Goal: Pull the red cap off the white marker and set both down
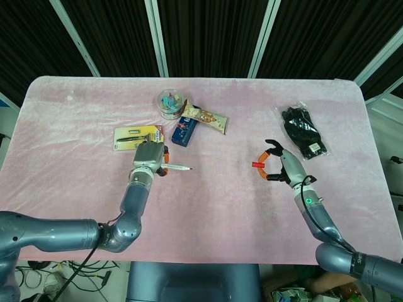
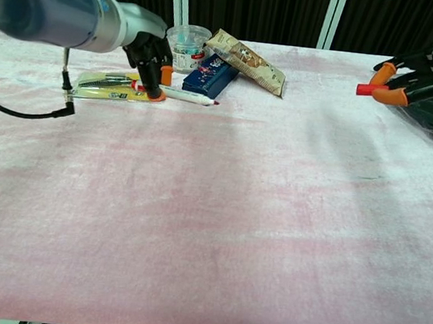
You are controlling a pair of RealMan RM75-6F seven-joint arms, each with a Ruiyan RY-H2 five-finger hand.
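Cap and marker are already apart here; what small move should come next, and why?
Probably lower both hands to the table and release. The left hand holds the uncapped white marker and the right hand pinches the red cap, both seemingly above the pink cloth, so only setting down remains.

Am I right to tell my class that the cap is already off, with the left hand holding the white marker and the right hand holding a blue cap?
Not quite: the cap in the right hand is red, not blue, as the head view shows. The rest stands: it is off, and the left hand holds the white marker.
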